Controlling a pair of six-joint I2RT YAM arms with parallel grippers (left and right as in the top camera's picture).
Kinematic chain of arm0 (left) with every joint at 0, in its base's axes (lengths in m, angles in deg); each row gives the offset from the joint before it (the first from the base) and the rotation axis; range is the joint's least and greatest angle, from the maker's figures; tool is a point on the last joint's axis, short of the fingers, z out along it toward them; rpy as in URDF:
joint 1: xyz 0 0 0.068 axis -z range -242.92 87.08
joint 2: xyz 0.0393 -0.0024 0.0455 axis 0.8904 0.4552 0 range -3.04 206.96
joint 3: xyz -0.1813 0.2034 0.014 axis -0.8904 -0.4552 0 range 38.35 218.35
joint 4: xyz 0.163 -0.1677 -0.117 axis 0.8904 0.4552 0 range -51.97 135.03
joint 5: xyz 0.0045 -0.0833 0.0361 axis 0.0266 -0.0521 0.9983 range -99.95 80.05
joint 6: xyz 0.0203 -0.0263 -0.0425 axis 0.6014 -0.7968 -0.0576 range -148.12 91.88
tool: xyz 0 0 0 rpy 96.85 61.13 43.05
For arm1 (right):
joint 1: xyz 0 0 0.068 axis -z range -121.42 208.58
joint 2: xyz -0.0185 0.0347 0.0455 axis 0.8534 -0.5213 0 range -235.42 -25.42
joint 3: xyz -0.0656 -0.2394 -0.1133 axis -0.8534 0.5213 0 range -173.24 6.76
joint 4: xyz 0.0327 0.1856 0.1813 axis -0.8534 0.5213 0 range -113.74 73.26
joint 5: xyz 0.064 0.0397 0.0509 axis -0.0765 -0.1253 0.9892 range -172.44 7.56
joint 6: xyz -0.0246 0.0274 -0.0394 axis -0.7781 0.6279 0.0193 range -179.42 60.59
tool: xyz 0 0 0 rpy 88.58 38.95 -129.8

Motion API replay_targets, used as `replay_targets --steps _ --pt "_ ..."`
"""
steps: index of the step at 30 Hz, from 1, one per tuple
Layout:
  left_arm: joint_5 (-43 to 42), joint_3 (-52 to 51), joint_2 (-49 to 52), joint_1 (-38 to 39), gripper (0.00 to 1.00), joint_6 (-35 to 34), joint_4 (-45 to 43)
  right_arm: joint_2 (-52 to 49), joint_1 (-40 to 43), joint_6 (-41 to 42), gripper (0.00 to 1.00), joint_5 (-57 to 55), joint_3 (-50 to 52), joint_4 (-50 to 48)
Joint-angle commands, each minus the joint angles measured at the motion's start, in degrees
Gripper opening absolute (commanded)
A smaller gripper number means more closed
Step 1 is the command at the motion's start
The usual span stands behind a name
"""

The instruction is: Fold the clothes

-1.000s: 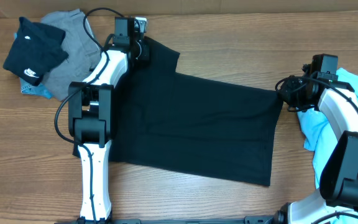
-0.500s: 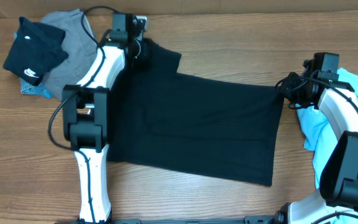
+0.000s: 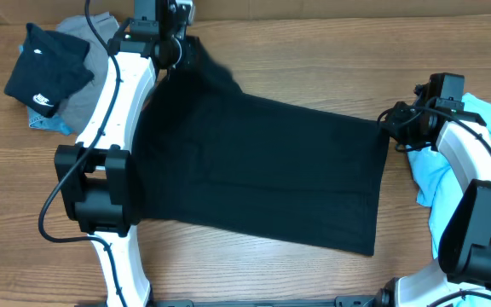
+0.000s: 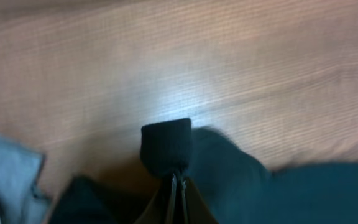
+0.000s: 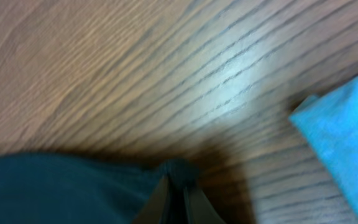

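Centrally, black T-shirt (image 3: 271,170) lies spread on the wooden bench (image 3: 331,60) with its far-left corner held up, reaching from far left towards near right. Left claw (image 3: 174,49) sits at the shirt's far-left corner, clamped shut on a tuft of black fabric. Right claw (image 3: 391,122) sits at the shirt's right edge, pinched closed on the cloth there. Far left: small black garment with white logo (image 3: 45,72) on a grey garment (image 3: 71,107). Right side: light blue cloth (image 3: 423,186) beside the right arm.
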Motion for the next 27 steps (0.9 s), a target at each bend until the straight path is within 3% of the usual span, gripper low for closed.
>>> replay_targets --steps 1,6,14,27 --pt "0.66 0.11 -1.05 0.2 0.04 1.09 3.23 0.37 0.22 -1.31 0.07 2.73 0.11 1.22" --pt "1.7 0.11 -3.85 -0.39 0.04 1.16 12.0 0.48 0.22 -1.4 0.06 4.07 0.11 5.53" --pt "10.91 0.07 -5.2 -1.01 0.04 1.14 26.73 0.87 0.24 -1.66 0.06 5.6 0.09 12.33" --pt "14.56 0.07 -5.53 -6.08 0.04 -0.63 38.4 1.14 0.98 -1.36 0.05 4.24 0.09 24.44"
